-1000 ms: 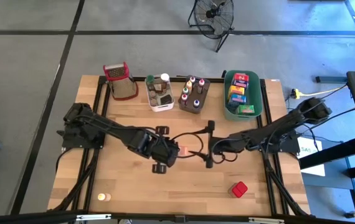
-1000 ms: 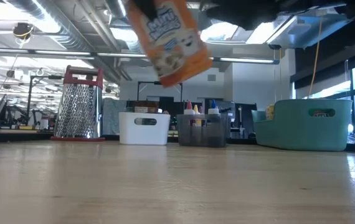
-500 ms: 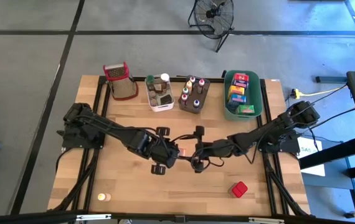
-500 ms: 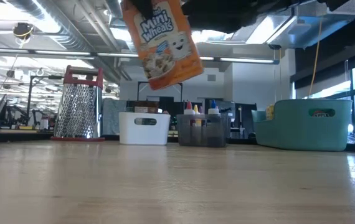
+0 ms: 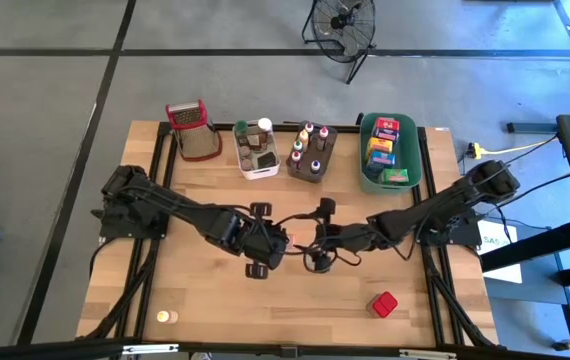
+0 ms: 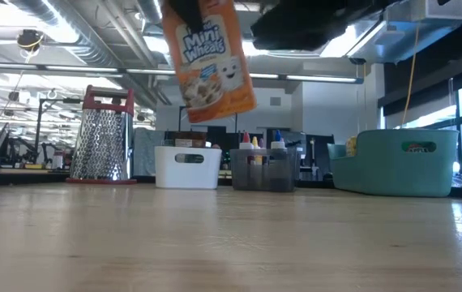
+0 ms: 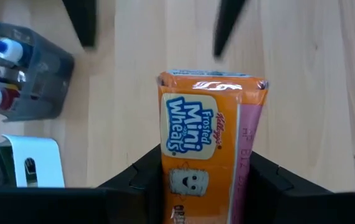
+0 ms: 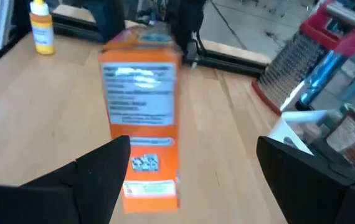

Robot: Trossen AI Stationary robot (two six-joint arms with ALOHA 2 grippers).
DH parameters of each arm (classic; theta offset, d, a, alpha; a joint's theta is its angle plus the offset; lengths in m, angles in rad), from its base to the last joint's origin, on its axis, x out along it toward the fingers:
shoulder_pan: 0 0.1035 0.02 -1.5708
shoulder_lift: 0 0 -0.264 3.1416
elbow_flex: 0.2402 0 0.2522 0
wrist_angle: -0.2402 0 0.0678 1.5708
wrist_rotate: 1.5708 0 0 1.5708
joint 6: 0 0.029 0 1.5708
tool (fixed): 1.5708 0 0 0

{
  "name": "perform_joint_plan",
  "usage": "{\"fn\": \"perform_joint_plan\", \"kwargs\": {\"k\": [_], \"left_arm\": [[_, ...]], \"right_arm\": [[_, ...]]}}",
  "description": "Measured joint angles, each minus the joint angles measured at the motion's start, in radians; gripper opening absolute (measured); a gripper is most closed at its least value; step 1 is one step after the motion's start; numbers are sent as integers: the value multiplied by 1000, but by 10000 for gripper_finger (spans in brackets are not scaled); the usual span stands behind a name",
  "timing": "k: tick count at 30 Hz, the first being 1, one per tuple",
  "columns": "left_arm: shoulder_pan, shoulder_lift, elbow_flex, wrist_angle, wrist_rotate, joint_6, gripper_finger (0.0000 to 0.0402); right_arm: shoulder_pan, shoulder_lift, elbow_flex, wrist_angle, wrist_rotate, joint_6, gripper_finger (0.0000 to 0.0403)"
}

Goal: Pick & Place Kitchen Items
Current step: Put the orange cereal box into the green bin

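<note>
My left pincer point(image 7: 205, 186) is clamped on the small orange cardboard cereal box point(image 7: 208, 143), held in the air above the middle of the wooden surface point(image 5: 205, 290). My right pincer point(image 5: 317, 238) stands spread wide just beside it. If I release before the right one closes, the box would likely drop. Its front reads "Kellogg's Frosted Mini Wheats".
</note>
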Motion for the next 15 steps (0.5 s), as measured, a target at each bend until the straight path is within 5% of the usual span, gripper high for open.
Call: {"fn": "perform_joint_plan", "kwargs": {"k": [15], "left_arm": [[1, 0, -34, 10, 10, 4, 146]], "right_arm": [[19, -11, 5, 18, -27, 64, 353]]}}
